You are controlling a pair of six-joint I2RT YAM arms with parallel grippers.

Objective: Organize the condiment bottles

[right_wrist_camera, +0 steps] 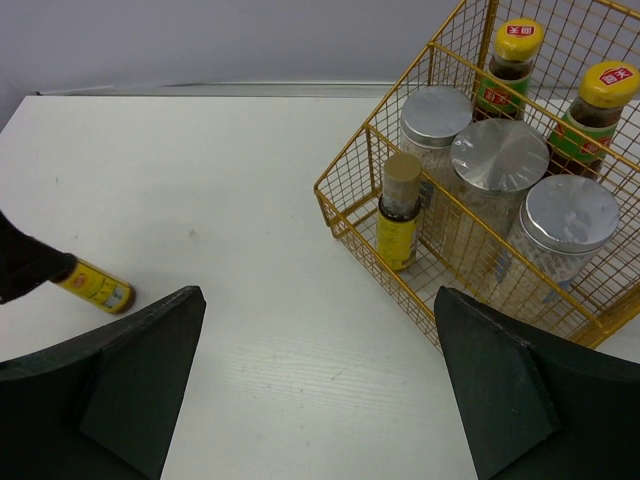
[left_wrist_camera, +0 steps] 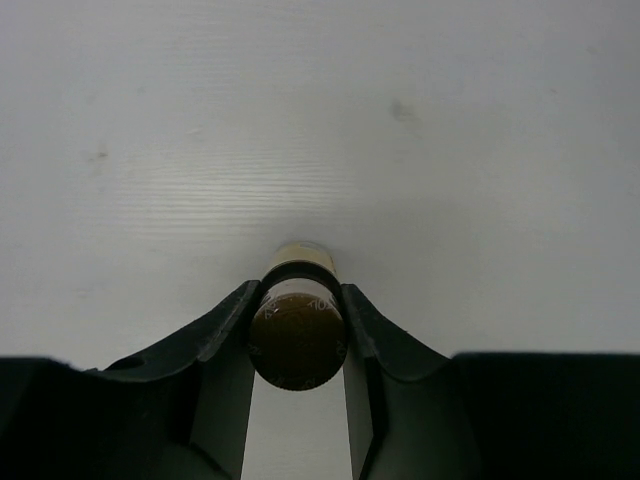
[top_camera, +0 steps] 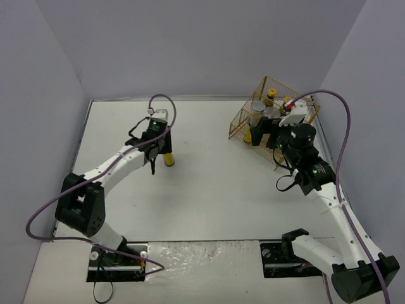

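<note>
Nearest the lens in the left wrist view, the left end effector [left_wrist_camera: 297, 300] is pinching a slim dark-brown glass bottle with a pale cap [left_wrist_camera: 297, 340], its black fingers [left_wrist_camera: 225, 340] pressed against both sides. That bottle is held left of centre, with the white worktop [top_camera: 215, 190] around it, well apart from the gold wire basket [right_wrist_camera: 320, 190] at the far right.

By the look of it the task is nearly finished. The basket holds three pale cylindrical jars with flat silver lids [right_wrist_camera: 499, 153], two dark-brown bottles with yellow caps [right_wrist_camera: 519, 40] and a slim tan-capped bottle with a yellow label [right_wrist_camera: 400, 215]. Only the gripped bottle remains outside.

The right end effector [right_wrist_camera: 320, 385] hangs spread and empty, near the basket. Its wrist view shows the basket's contents and the gripped bottle's yellow label, while the left wrist view shows the grip. Whether that bottle is lifted cannot be told.
</note>
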